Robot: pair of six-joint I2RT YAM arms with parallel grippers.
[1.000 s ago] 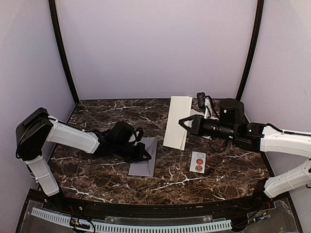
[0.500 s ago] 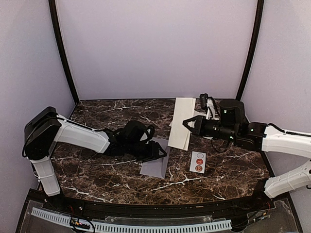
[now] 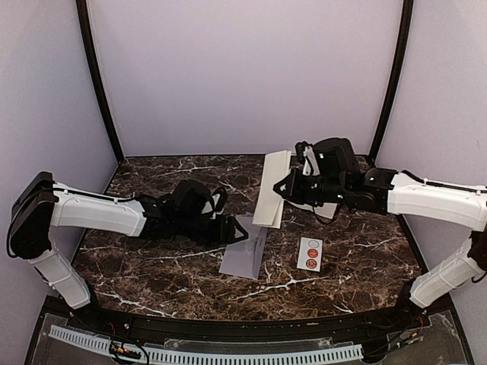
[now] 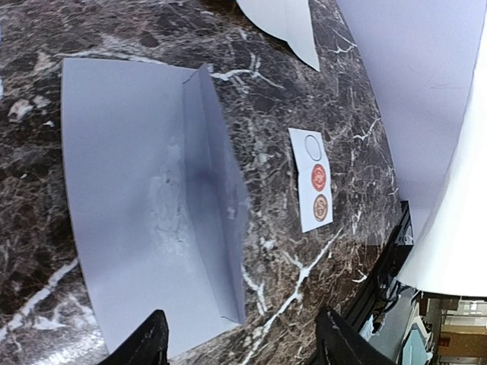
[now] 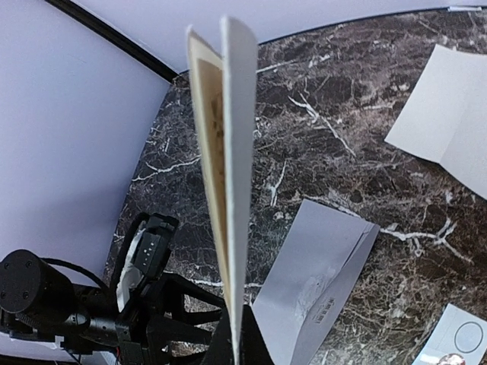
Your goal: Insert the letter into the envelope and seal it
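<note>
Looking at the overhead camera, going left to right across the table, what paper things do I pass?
envelope → folded letter, held in the right pincer → sticker strip. Both pincers overlap the papers, so they have no place of their own in the order.

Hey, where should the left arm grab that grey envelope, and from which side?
Probably the flap: the envelope lies flat on the table, but its flap looks lifted along the fold. Come from above with the open left tool, one finger under the free edge.
</note>
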